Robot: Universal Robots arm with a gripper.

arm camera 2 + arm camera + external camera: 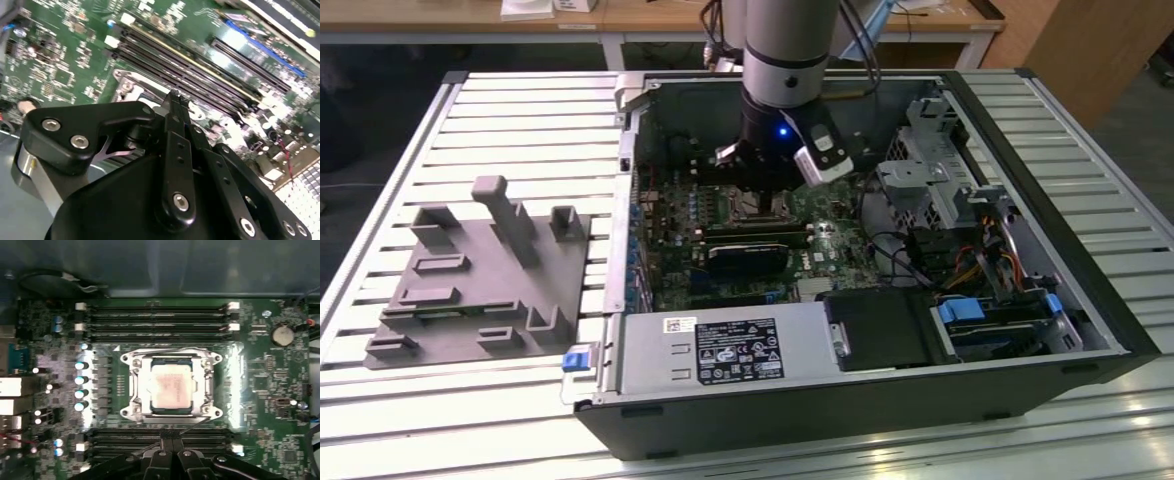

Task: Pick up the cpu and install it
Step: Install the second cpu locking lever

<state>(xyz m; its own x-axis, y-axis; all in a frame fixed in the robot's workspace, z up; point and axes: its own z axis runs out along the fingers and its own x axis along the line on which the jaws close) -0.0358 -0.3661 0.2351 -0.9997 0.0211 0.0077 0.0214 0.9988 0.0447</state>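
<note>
The cpu [171, 390], a pale silver square chip, lies flat inside the metal socket frame [131, 390] on the green motherboard [270, 390], between banks of memory slots. My gripper [172, 435] hangs above the board just off one side of the socket, over the memory slots [125, 440]. Its black fingers are shut together with nothing between them. In the second wrist view the same shut fingers [173, 100] point down at the board. In the exterior view the arm [785, 60] reaches down into the open computer case, with the gripper [758, 185] over the socket [754, 207].
The open case [1107, 330] lies on a slatted metal table [520, 130]. Its walls, a drive cage [927, 175], cables [987, 260] and a power supply [720, 350] ring the board. A grey plastic holder block [480, 270] stands at the exterior view's left.
</note>
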